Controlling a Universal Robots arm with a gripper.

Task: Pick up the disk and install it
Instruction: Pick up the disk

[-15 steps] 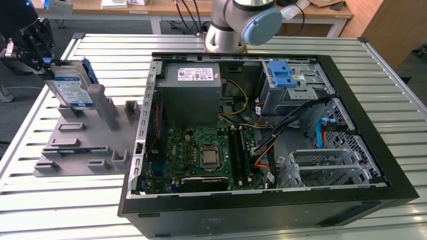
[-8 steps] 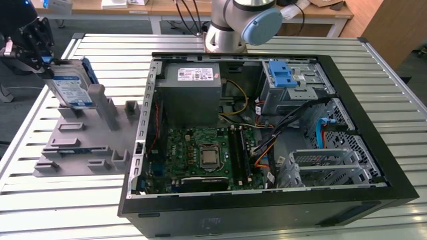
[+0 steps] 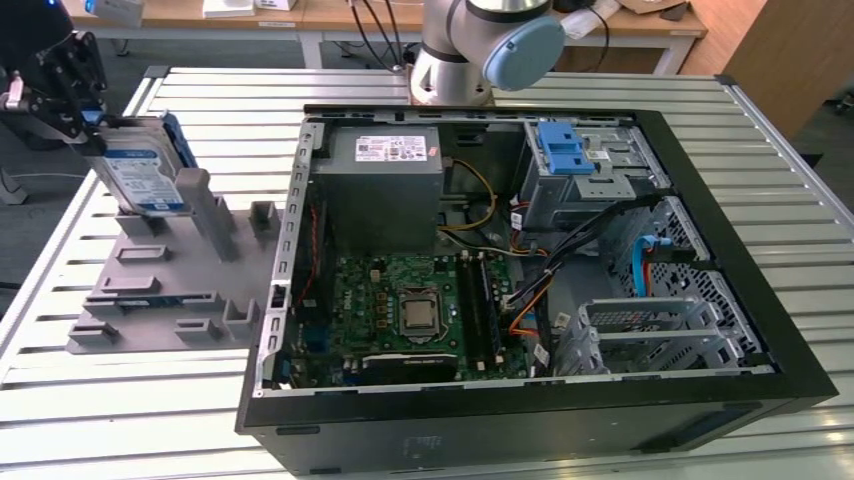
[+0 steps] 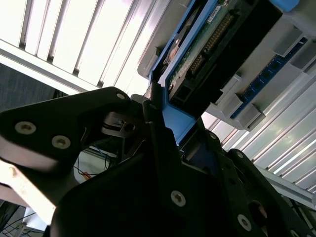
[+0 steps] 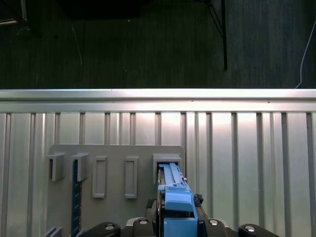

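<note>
Disk (image 3: pixel 140 175) stands at upper left of the exterior view, lower edge at the grey rack (image 3: pixel 174 290) on the worktop (image 3: pixel 80 400). My claw (image 3: pixel 83 118) is closed on its blue frame. Grasp looks made; disk not yet in the open case (image 3: pixel 534 250).

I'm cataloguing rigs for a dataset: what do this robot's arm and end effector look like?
The arm is a silver-grey tube with a rounded pale blue joint cap. The end effector is black and angular, studded with silver screws.
</note>
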